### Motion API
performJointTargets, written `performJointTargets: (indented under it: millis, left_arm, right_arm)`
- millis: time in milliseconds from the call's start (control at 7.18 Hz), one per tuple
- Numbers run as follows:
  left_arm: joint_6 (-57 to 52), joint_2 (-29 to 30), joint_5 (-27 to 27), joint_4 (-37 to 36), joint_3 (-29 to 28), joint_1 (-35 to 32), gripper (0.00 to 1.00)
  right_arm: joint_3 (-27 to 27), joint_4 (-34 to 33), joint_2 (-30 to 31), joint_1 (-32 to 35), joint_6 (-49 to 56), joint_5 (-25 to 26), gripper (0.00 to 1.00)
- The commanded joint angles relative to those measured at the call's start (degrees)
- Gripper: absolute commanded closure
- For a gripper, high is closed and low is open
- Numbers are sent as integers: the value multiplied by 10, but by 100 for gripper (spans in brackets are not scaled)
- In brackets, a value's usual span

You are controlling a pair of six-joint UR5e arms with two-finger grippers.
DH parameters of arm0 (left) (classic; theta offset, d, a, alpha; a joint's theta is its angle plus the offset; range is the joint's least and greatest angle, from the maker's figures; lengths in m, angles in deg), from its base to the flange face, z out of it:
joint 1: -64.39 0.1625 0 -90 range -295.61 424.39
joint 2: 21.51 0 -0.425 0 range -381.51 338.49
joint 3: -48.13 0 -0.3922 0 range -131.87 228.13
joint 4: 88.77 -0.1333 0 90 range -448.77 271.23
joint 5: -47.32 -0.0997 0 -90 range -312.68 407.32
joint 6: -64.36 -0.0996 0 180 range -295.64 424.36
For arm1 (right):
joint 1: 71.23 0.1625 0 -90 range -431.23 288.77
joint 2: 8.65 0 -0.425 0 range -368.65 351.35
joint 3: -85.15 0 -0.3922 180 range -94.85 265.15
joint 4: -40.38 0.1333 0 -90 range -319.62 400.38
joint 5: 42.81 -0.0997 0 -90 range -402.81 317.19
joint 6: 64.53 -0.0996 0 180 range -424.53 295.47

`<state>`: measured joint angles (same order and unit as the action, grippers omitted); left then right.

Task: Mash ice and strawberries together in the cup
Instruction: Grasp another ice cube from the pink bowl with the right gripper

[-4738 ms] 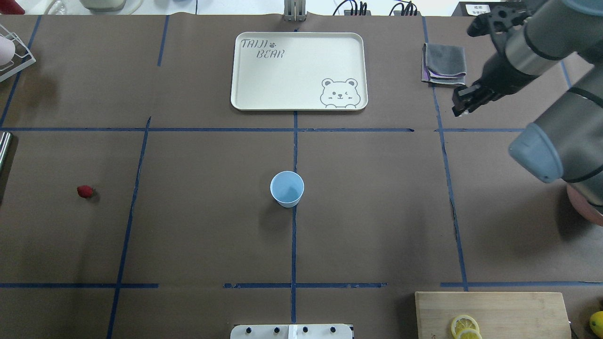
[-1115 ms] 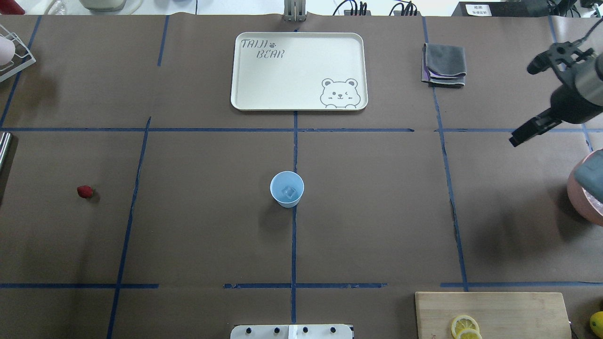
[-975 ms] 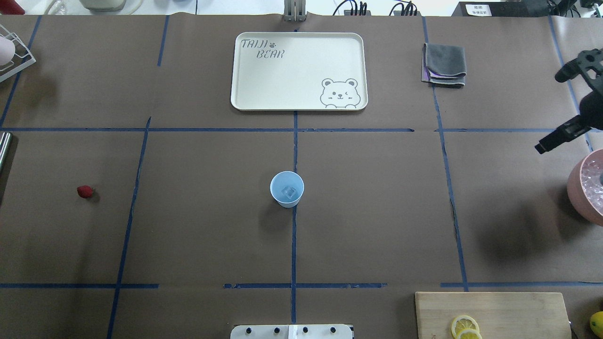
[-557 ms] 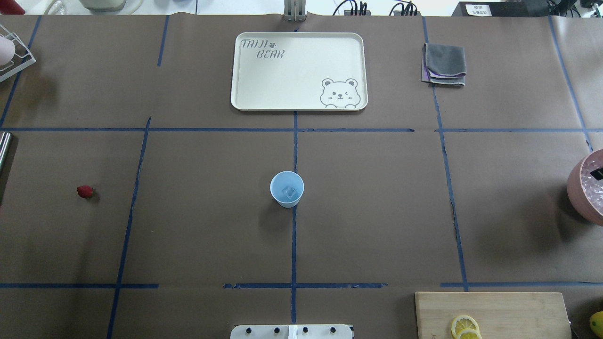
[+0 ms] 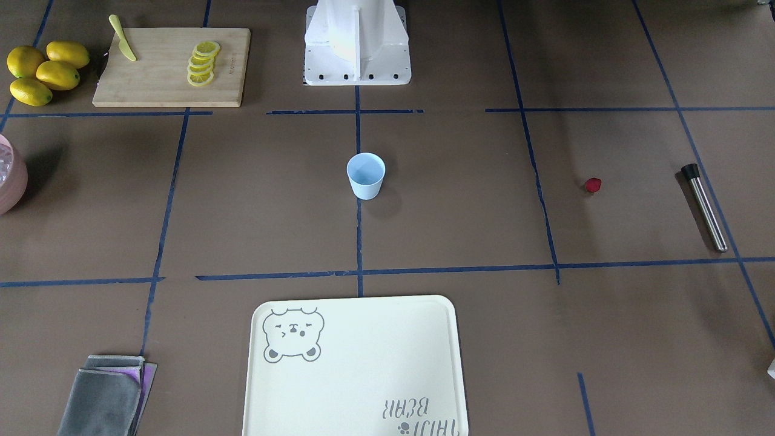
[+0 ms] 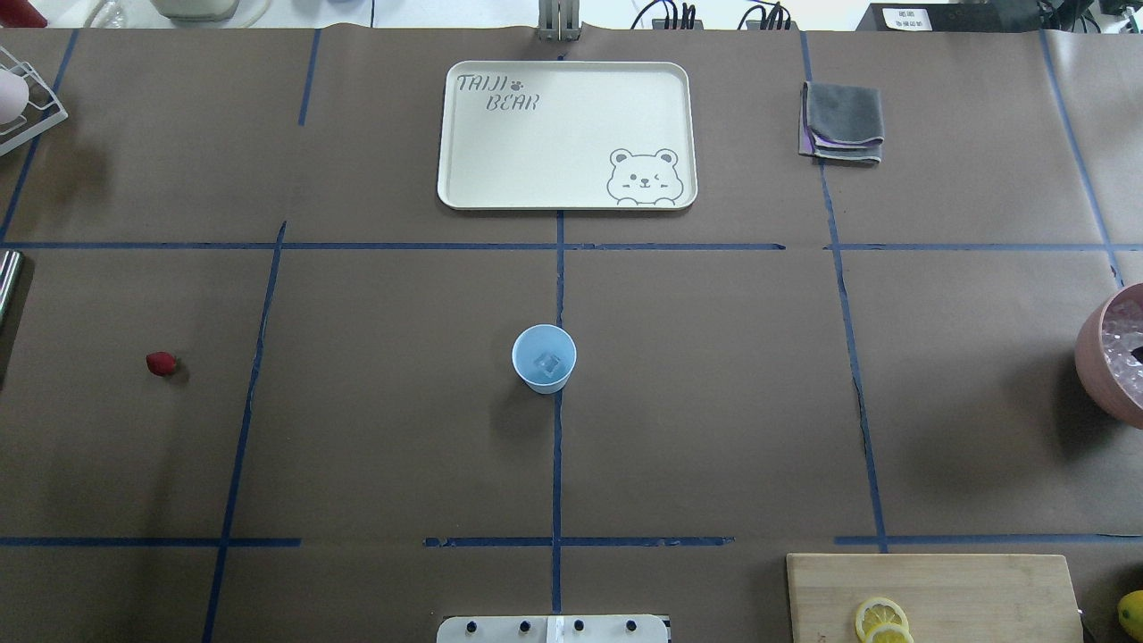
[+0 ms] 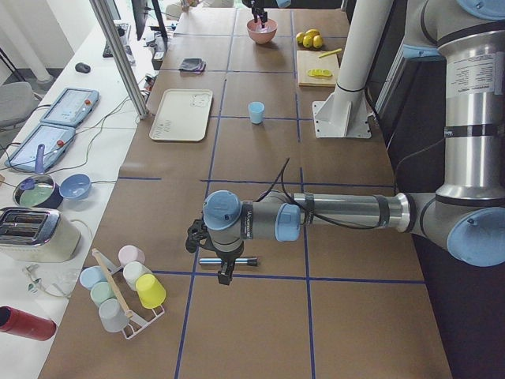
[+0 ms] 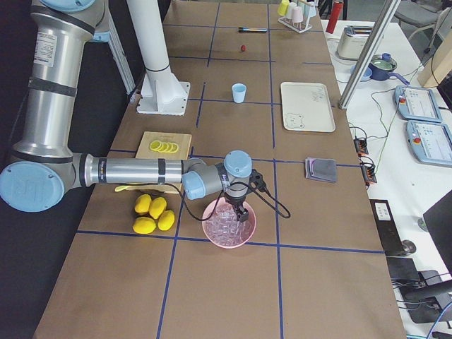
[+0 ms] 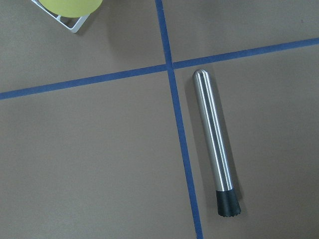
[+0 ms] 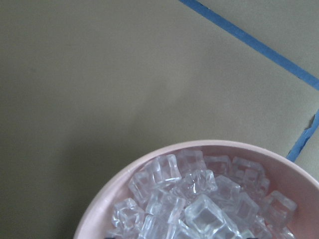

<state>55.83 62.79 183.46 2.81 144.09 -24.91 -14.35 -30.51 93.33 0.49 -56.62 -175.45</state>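
A: Status on the mash job?

B: Front view: cup (image 5: 366, 175) stands upright mid-surface (image 5: 460, 218), on the centre tape line. Strawberry (image 5: 593, 185) lies well apart from it, toward the robot's left. A steel muddler (image 5: 704, 208) lies flat further out, beyond the berry. No claw in frame.

A: Ice?

B: Overhead: one ice cube (image 6: 546, 363) sits on the cup's floor. So ice is in and the berry isn't. No sign of mashing either — I'd call it about a third done.

A: Arms?

B: Left side view: left claw (image 7: 225, 275) hangs pointing down just over the muddler. Can't tell if it's spread or pressed together. Right side view: right claw (image 8: 237, 210) is down at the pink bowl (image 8: 229, 229) of spare cubes. It's open.

A: Wrist cams?

B: Left wrist: muddler straight below, dark ribbed end toward the bottom of frame, no fingers showing. Right wrist: bowl rim and a heap of cubes, no fingers I can make out.

A: The cube itself?

B: Small, glassy, whitish-grey — far smaller than the cup's mouth. Cup is pale blue, tapered, no handle.
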Motion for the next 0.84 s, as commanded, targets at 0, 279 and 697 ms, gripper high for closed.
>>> performJointTargets:
  millis: [0, 279, 697]
  left_arm:
    - [-1, 0, 0, 0, 0, 0, 0]
    - [-1, 0, 0, 0, 1, 0, 0]
    - [-1, 0, 0, 0, 1, 0, 0]
  right_arm:
    - [2, -1, 1, -1, 0, -3, 15]
    - [3, -3, 8, -12, 2, -3, 18]
    - [4, -5, 19, -25, 2, -2, 18]
